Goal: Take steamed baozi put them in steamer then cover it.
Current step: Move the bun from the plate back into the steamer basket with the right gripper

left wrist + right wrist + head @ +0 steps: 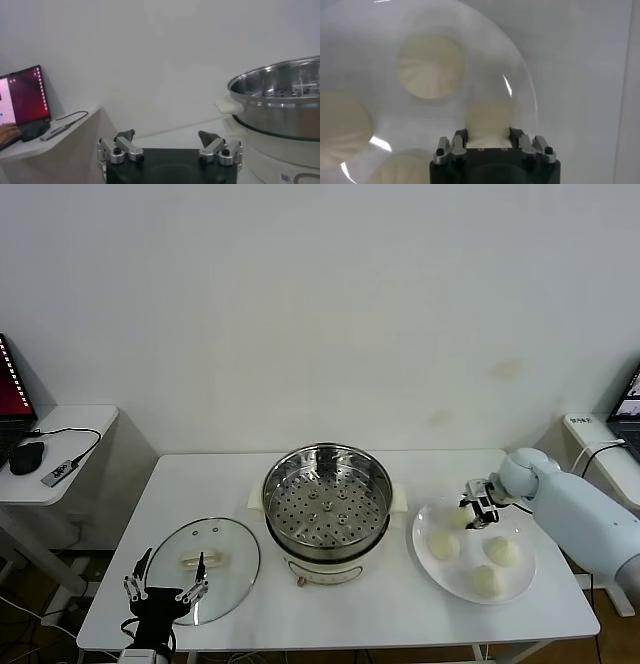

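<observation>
White table [400, 604] against bare white wall [320, 304]

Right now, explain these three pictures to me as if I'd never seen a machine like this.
This is a two-armed robot standing at a white table. The wide picture comes from a camera on its head. The other two come from cameras on its wrists, each looking along a claw.

On the table: a steel steamer with a holed tray and nothing in it, a glass lid lying flat to its left, and a white plate with four buns.

The right gripper is down on the plate, its fingers on either side of one bun. The other three buns lie loose. The left gripper waits open near the lid, holding nothing.
</observation>
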{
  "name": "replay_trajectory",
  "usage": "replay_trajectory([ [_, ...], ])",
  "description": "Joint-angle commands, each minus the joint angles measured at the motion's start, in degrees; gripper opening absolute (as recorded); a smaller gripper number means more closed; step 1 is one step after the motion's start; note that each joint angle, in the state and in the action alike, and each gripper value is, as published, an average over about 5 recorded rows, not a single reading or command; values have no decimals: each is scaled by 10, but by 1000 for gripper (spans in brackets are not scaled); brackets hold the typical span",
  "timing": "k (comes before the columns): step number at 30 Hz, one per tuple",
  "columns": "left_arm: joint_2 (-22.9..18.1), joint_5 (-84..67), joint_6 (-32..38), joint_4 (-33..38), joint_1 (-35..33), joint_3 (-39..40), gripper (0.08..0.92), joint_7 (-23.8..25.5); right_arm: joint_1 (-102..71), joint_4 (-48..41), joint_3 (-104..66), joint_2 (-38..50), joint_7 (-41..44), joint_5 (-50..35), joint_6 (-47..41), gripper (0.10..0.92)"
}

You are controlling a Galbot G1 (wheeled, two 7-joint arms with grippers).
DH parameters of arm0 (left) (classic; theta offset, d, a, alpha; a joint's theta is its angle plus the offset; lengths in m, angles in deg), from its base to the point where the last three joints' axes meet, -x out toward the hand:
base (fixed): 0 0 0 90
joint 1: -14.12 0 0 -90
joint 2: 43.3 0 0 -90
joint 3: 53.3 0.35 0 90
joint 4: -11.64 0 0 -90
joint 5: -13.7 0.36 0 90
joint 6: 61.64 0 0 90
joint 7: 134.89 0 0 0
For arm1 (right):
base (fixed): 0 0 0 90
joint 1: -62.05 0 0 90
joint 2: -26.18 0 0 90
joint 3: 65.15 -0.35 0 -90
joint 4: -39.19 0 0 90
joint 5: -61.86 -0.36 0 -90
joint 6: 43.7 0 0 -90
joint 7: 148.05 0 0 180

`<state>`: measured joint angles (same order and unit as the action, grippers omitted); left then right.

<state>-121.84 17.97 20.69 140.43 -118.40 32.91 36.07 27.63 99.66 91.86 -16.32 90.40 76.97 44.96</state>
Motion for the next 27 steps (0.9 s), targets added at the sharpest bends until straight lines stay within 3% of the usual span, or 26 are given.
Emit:
replay_trajectory([
  [1,1,0,0,-1,0,1,823,0,42,45,33,31,2,-34,-4,558],
  [8,7,-2,0,-3,2,6,823,1,175,140,111,98,9,-123,-28,560],
  [13,10,-2,-1,-8,7,12,823,2,287,181,190,97,9,-183,-42,560],
  [27,15,-18,2,-27,14,2,823,4,437,171,299,-98,-8,-265,-32,560],
])
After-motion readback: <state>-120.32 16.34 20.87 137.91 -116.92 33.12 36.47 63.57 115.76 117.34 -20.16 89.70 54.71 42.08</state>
